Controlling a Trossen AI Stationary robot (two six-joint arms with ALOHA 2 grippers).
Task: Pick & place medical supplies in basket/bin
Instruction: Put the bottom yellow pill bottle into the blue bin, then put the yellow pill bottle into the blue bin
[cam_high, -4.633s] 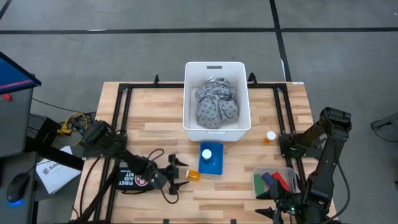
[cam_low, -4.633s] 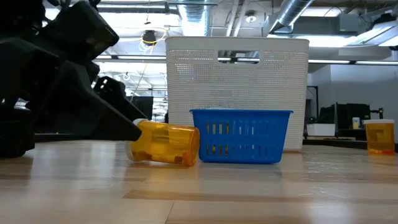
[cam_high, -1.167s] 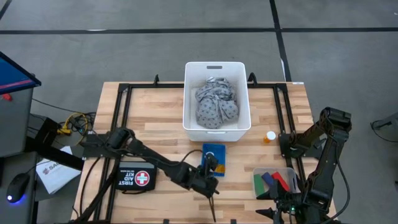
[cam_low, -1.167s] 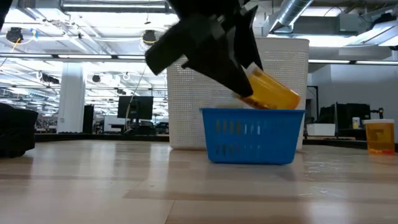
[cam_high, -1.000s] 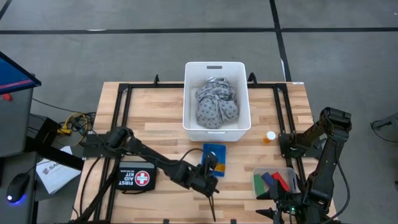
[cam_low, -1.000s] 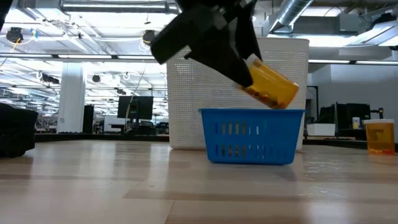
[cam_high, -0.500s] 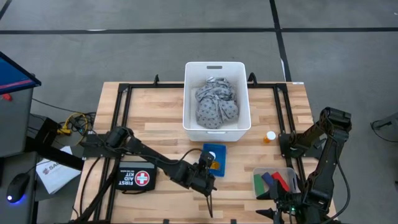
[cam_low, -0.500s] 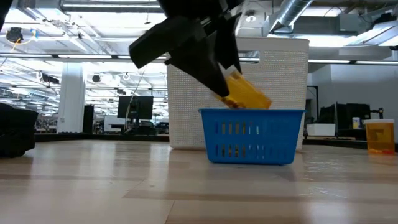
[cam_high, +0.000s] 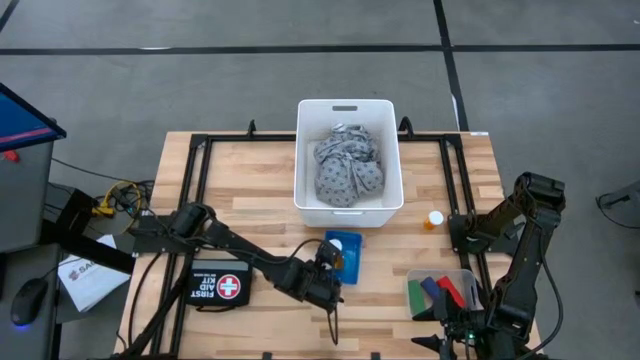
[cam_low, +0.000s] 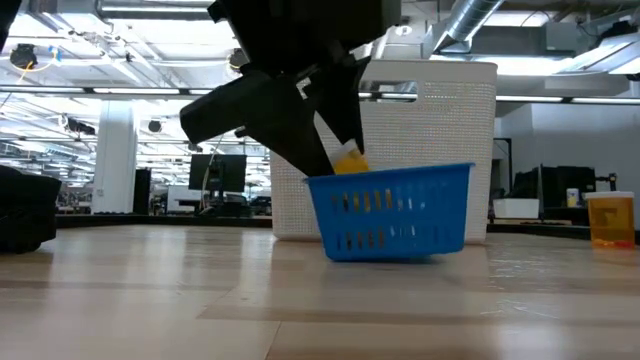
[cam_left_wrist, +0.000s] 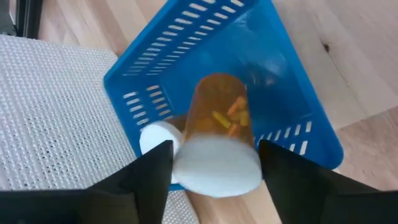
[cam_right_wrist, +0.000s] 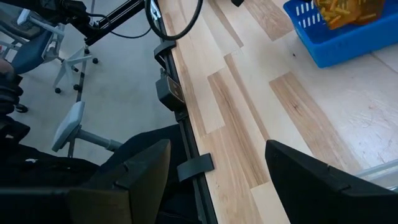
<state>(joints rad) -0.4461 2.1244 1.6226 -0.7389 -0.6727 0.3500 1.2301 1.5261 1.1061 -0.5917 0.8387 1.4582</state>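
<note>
- The left tool (cam_left_wrist: 211, 163) hangs over the small blue basket (cam_left_wrist: 273, 93), an orange pill bottle (cam_left_wrist: 219, 140) with a white cap lying between its two dark fingers (cam_left_wrist: 149, 171), cap end toward the wrist; the fingers stand partly spread, and whether they grip the bottle or have let go cannot be told
- From above, the left tool (cam_high: 328, 262) sits at the near-left corner of the blue basket (cam_high: 350, 256), which lies just in front of the large white bin (cam_high: 348, 205)
- At surface (cam_low: 150, 300) height the blue basket (cam_low: 395, 212) is tipped, the edge away from the tool raised, a patch of orange bottle (cam_low: 349, 160) showing just above its rim beside the dark arm
- Beyond the tool, the white bin holds a grey patterned cloth (cam_high: 348, 165)
- A second white cap (cam_left_wrist: 157, 135) shows in the basket, just beside the bottle between the fingers
- Well off to the tool's right, another orange pill bottle (cam_high: 433, 218) stands alone on the surface
- Red, blue and green stick-like pieces (cam_high: 440, 290) lie in a clear tray near the right tool (cam_right_wrist: 217, 168), which waits at the surface's near right edge with its fingers spread and nothing between them
- A first aid kit (cam_high: 218, 286) lies beneath the left arm
</note>
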